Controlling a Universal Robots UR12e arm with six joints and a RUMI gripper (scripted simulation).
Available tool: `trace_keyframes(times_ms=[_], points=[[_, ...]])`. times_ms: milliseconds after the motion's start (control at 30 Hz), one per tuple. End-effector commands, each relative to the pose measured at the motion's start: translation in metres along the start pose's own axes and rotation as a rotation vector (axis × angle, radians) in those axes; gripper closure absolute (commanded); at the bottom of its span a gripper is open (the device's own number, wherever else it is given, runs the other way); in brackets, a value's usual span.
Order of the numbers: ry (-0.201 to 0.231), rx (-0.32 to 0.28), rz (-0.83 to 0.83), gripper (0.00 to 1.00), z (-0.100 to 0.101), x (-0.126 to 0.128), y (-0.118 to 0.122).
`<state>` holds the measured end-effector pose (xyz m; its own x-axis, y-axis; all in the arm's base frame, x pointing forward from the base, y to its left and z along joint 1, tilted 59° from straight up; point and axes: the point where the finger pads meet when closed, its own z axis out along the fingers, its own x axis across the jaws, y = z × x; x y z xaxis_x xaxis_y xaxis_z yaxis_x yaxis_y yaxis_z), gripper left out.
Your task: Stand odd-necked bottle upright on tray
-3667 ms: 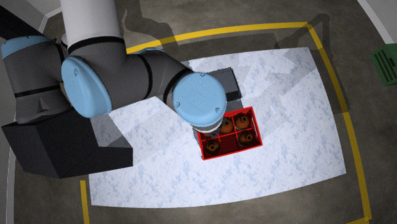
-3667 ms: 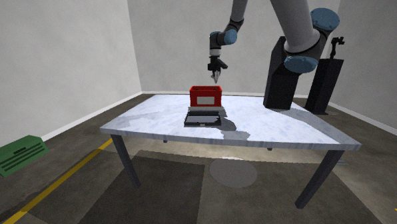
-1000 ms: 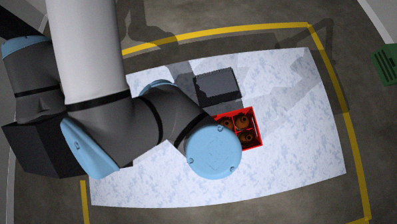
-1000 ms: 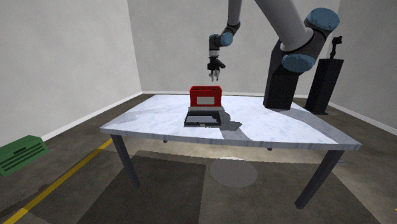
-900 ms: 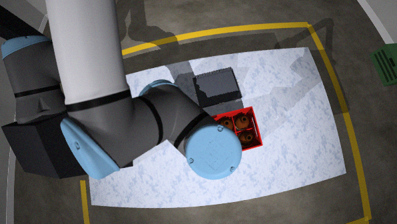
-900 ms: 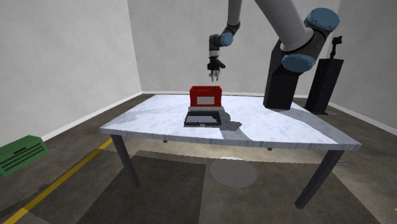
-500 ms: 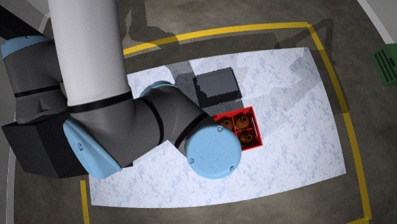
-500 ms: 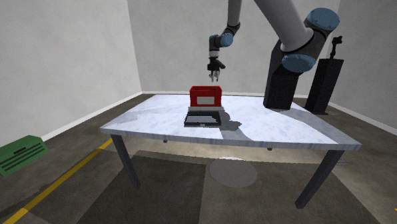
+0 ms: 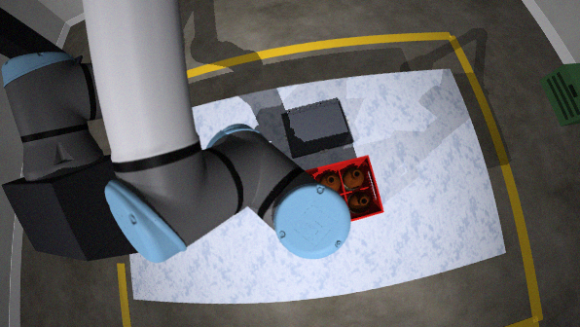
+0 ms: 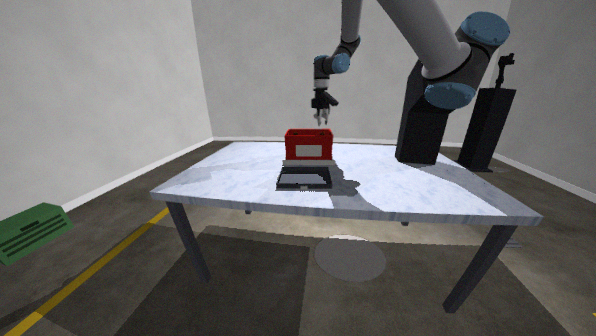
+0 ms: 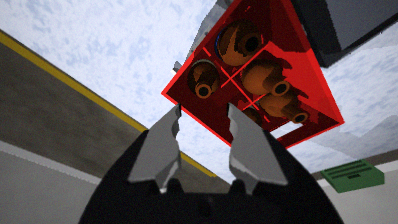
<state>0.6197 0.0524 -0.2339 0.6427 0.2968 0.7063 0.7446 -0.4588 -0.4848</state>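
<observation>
A red crate [image 9: 376,192] [image 10: 308,136] [image 11: 302,50] stands on the white marbled table [image 9: 428,195] [image 10: 400,185]. It holds several brown bottles [image 9: 352,176] [image 11: 262,78], necks up. In the wrist view one bottle [image 11: 203,80] stands nearest my fingers, and one is partly hidden behind the right finger. A dark grey tray [image 9: 317,127] [image 10: 304,178] [image 11: 350,25] lies empty next to the crate. My gripper [image 10: 321,118] [image 11: 203,104] hangs a little above the crate's far side. Its fingers stand partly apart with nothing between them. In the top view the arm hides the gripper and part of the crate.
A green box lies on the floor [image 9: 563,93] [image 10: 30,231] [image 11: 354,175]. Yellow floor tape [image 9: 491,127] runs around the table. The robot's black base [image 10: 422,120] and a black post [image 10: 485,127] stand at the table's back right.
</observation>
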Motion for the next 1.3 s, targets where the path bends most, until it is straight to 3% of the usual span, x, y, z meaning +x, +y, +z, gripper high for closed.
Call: trace_keyframes(times_ms=[0, 467, 1267], points=[[0.000, -0.001, 0.000, 0.62, 0.005, 0.000, 0.001], [0.000, -0.001, 0.000, 0.62, 0.020, 0.000, 0.001], [0.000, -0.001, 0.000, 0.62, 0.024, 0.000, 0.001]])
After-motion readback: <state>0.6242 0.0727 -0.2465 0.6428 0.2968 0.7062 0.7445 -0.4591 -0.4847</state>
